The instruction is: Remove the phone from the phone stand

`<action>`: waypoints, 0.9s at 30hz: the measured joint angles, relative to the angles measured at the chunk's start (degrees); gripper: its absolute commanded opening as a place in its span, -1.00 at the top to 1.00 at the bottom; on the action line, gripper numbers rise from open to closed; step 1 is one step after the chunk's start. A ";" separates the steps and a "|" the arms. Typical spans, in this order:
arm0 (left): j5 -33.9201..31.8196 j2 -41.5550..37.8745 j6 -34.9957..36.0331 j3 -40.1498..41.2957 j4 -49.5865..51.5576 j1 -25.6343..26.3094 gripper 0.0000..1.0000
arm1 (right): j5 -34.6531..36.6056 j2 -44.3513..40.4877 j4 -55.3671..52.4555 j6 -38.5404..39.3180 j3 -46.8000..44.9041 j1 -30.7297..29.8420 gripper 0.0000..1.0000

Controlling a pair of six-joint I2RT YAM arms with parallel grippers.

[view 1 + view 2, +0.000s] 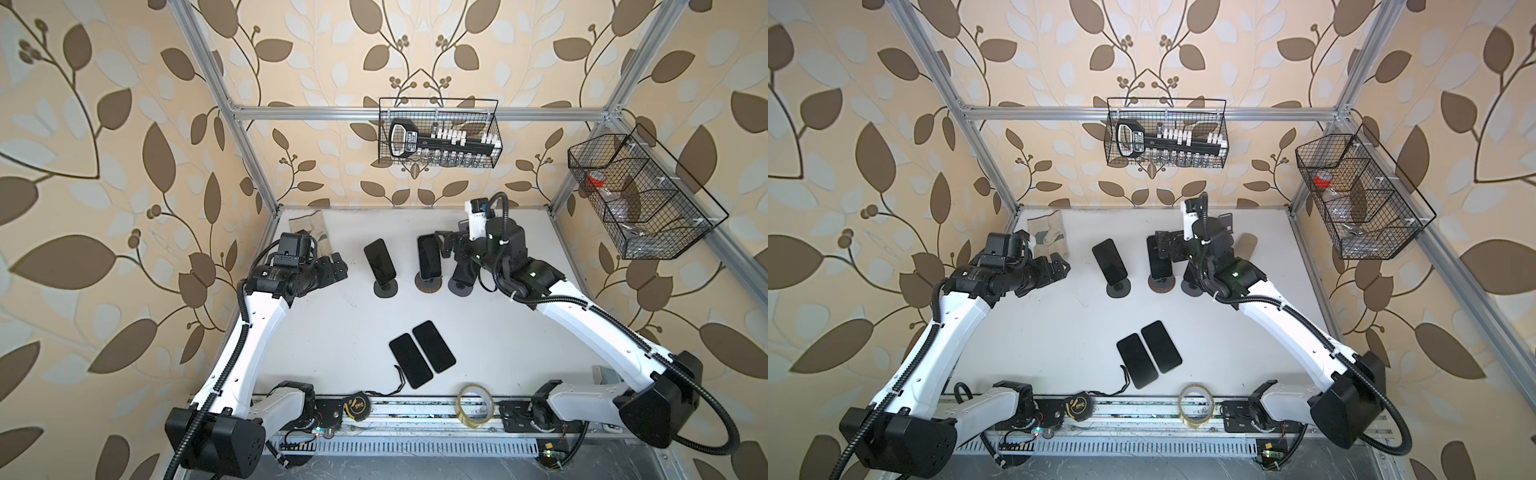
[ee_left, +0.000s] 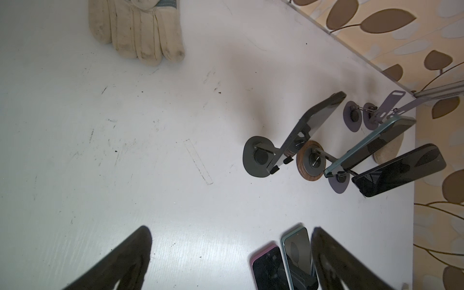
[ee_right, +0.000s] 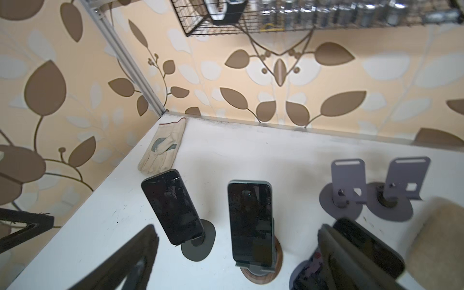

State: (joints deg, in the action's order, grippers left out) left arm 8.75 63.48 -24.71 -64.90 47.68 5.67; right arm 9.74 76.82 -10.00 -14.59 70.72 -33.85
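The black phone (image 2: 401, 168) leans on its purple stand (image 2: 339, 183) at the right-arm end of the row. Its long axis is tilted back from upright, bottom edge down, screen facing the robot. The right claw (image 3: 237, 232) hangs close over it, fingers spread wide, gripping nothing. The left claw (image 2: 231, 231) gapes too, well apart, above the bare table (image 2: 125, 150).

Bright, soft light, faint shadows on the white table (image 1: 332, 316). Both top views warp at the edges; wrist views blur the near fingers (image 3: 130, 261).
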 measured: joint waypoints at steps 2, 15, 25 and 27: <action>-0.15 0.00 -0.35 0.26 0.46 0.00 -0.98 | 1.22 3.02 1.07 2.43 2.67 -1.88 -1.00; -4.61 -4.37 -0.68 5.44 0.52 0.00 -0.98 | -3.61 18.49 6.64 8.17 9.64 -6.69 -1.00; -4.68 -4.87 -0.44 8.44 0.63 0.00 -0.98 | -5.46 29.18 5.03 10.58 17.88 -10.91 -1.00; -4.72 -5.14 -0.31 8.57 0.57 0.00 -0.98 | -5.46 30.95 4.79 10.43 19.34 -10.75 -1.00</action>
State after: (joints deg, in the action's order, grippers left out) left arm 4.03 58.35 -25.02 -56.34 48.25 5.67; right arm 4.27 107.77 -5.21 -4.16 90.06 -44.60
